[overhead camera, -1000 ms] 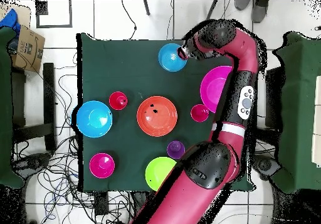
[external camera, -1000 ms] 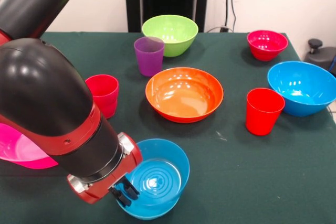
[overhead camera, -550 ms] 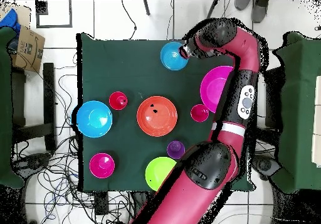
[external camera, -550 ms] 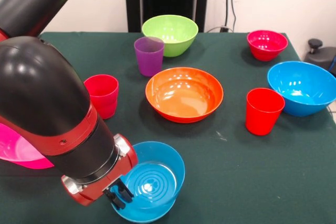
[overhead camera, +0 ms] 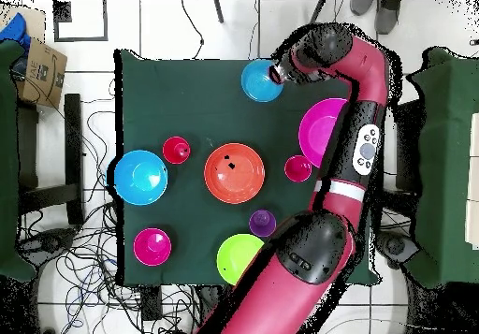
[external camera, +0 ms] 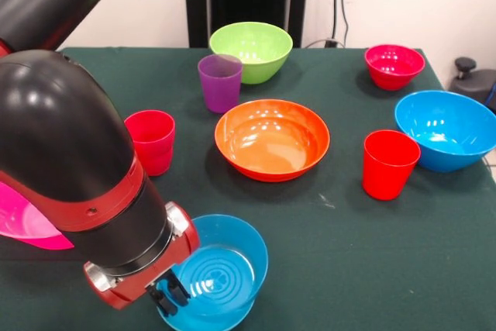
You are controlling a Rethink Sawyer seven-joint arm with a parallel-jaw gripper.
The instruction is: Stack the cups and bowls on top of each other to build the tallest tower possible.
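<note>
While the overhead view hides the claw [external camera: 167, 292] beneath the arm, shows in front clamped on the small blue bowl [external camera: 215, 273]; orange bowl [external camera: 272, 139] stands mid-bench.

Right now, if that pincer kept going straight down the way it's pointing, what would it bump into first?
Most likely the small blue bowl: the pincer points down at its near-side rim. Whether it already touches is unclear.
</note>
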